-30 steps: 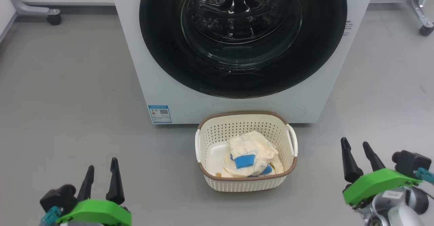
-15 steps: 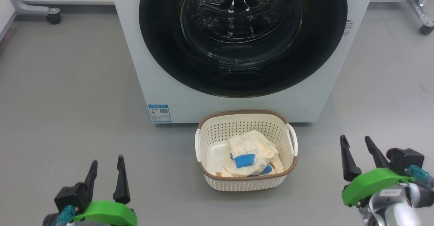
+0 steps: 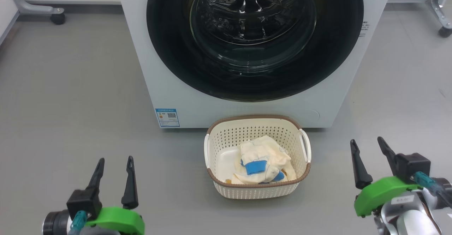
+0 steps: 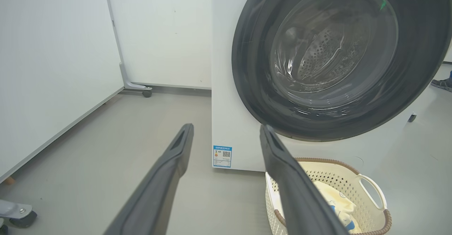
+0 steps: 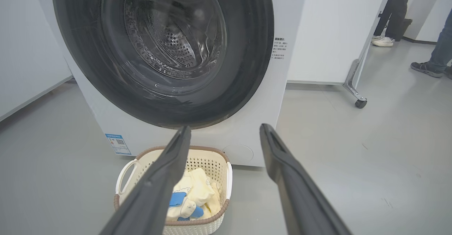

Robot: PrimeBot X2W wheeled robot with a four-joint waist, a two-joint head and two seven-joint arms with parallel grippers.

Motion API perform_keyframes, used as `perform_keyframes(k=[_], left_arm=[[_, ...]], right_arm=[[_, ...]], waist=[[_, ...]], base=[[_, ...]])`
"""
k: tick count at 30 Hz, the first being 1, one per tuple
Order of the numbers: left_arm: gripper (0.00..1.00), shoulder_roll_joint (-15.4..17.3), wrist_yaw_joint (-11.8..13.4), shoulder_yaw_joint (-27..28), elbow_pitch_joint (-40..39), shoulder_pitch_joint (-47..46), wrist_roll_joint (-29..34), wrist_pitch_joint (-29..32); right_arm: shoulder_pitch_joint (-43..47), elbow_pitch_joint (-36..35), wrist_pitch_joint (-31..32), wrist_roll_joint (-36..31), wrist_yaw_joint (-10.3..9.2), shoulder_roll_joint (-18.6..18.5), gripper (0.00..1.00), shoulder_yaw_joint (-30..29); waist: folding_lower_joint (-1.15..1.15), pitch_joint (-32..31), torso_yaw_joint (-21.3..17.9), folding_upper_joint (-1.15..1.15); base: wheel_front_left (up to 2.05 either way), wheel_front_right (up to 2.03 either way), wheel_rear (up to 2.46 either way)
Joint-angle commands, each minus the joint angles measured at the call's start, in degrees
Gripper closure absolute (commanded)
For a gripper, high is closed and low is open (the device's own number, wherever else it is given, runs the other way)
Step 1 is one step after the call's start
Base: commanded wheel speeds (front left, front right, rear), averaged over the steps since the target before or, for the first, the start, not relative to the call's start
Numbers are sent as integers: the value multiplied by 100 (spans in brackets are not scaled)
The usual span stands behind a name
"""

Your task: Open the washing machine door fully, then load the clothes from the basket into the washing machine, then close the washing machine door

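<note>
The white washing machine (image 3: 148, 69) stands ahead with its round black-rimmed door (image 3: 166, 51) shut flat against the front; the steel drum shows through the glass. On the floor just before it sits the cream basket (image 3: 226, 189), holding pale yellow clothes (image 3: 265, 152) with blue cuffs. My left gripper (image 3: 116, 159) hovers open at the lower left, well left of the basket. At the lower right, my right gripper (image 3: 365, 139) is open too, right of the basket. The left wrist view shows the door (image 4: 247, 69) and basket (image 4: 370, 189); the right wrist view shows the door (image 5: 247, 51), basket (image 5: 130, 164) and clothes (image 5: 197, 189).
Grey floor lies open on both sides of the machine. White panels on castered feet (image 3: 56, 18) stand behind left and right (image 3: 444, 31). A blue sticker (image 3: 167, 117) marks the machine's lower left front. Persons' legs and shoes (image 5: 423, 69) show far right in the right wrist view.
My left gripper has shifted right and its fingers now point more upright. My right gripper has turned slightly and edged up. The basket, clothes and door are unchanged.
</note>
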Motion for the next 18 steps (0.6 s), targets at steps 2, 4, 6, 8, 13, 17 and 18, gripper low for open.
perform_keyframes(k=[2, 4, 6, 8, 13, 17, 18], left_arm=[[0, 116, 26, 175, -143, -358, 183, -95], [0, 136, 37, 167, -131, -379, 299, -107], [0, 145, 47, 165, -119, -395, 399, -117], [0, 152, 54, 165, -99, -394, 394, -88], [0, 168, 83, 155, -77, -384, 359, -63], [0, 187, 111, 145, -70, -389, 344, -50], [0, 192, 118, 142, -70, -393, 341, -47]], right_arm=[[-307, -228, -89, -234, 20, -61, 0, 116], [-311, -234, -121, -368, 21, -63, 0, 114], [-320, -229, -156, -503, 21, -65, 0, 115], [-324, -212, -161, -491, 21, -65, 0, 116], [-328, -206, -167, -482, 21, -65, 0, 84], [-324, -232, -166, -474, 21, -65, 0, 65], [-321, -236, -164, -470, 21, -65, 0, 63]], waist=[[0, -3, 2, 0], [0, -3, 0, 0], [0, -3, -3, 0], [0, -6, -10, 0], [0, -2, -19, 0], [0, 9, -28, 0], [0, 13, -31, 0]], base=[[0, 0, 0], [0, 0, 0], [0, 0, 0], [0, 0, 0], [0, 0, 0], [0, 0, 0], [0, 0, 0]])
